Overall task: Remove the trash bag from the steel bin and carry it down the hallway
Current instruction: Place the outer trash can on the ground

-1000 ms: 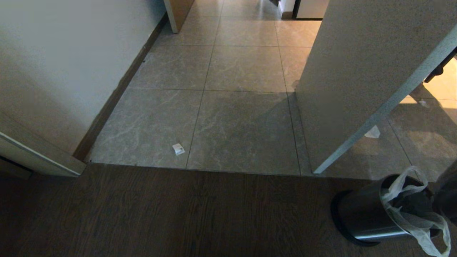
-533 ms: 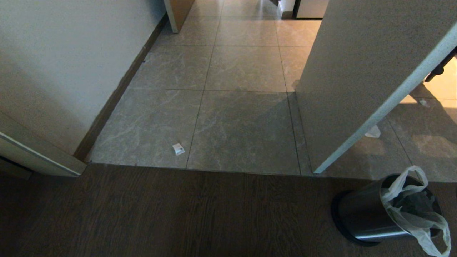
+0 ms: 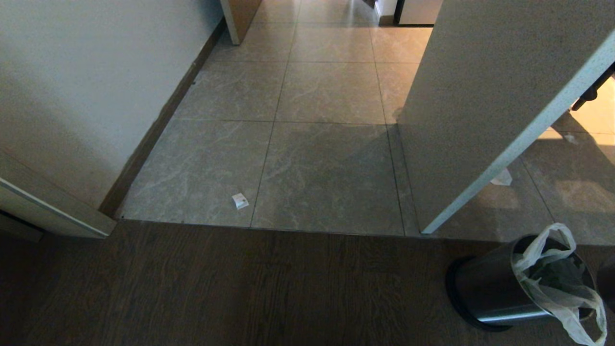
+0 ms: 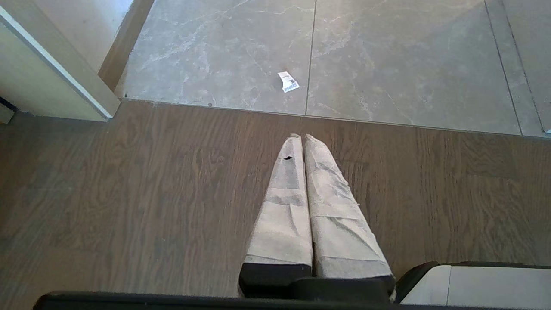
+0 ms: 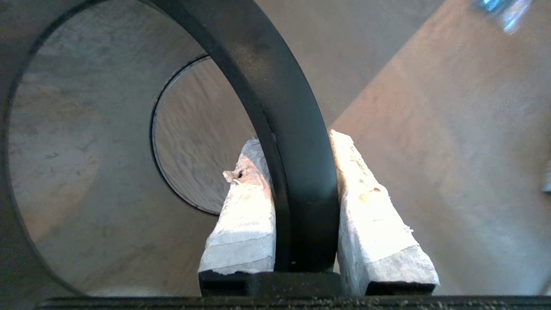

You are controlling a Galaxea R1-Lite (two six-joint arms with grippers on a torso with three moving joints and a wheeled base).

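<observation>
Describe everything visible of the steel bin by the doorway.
The steel bin is a small shiny metal cylinder with a black base. It stands on the dark wood floor, just short of the grey tiles and near the open door. A thin whitish bag lines it, with its handles spilling over the mouth and dark contents inside. Nothing grips the bin. The right tool is clamped on a separate black ring.

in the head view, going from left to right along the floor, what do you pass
white wall → paper scrap → open door → steel bin → trash bag
</observation>
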